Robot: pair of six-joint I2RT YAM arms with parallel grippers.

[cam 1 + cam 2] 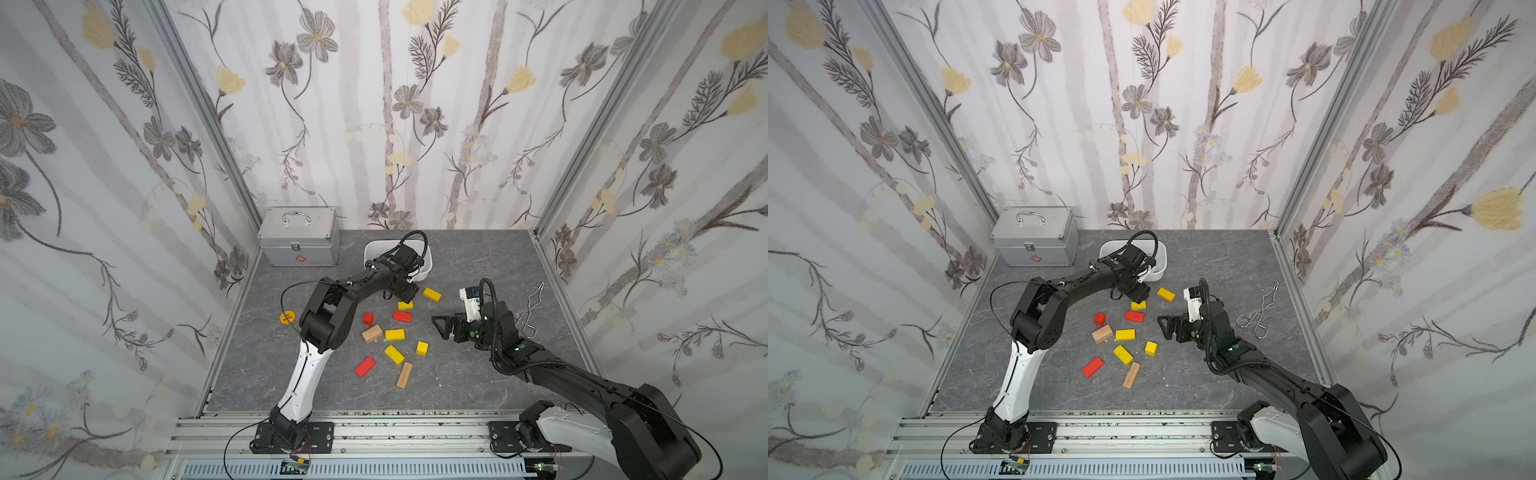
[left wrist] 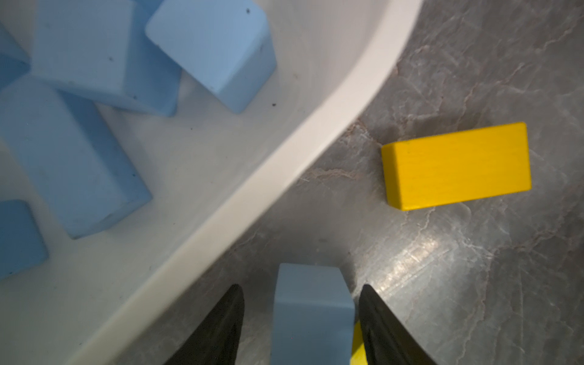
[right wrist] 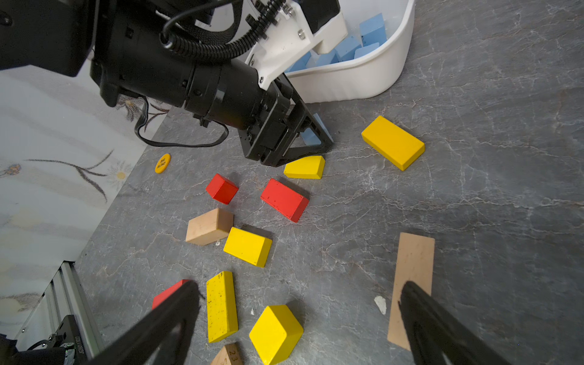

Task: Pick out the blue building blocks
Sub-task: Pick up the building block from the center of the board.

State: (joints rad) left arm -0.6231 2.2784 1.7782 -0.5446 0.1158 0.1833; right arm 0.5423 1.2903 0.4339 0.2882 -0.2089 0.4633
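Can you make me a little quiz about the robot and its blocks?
1. True or false: the blue block between the fingers of the left gripper is already inside the white tub.
2. What colour are the blocks lying in the tub? A red, B blue, C yellow.
3. Which gripper has no block between its fingers?
Key: 1 false, it sits on the table beside the tub. 2 B. 3 the right gripper.
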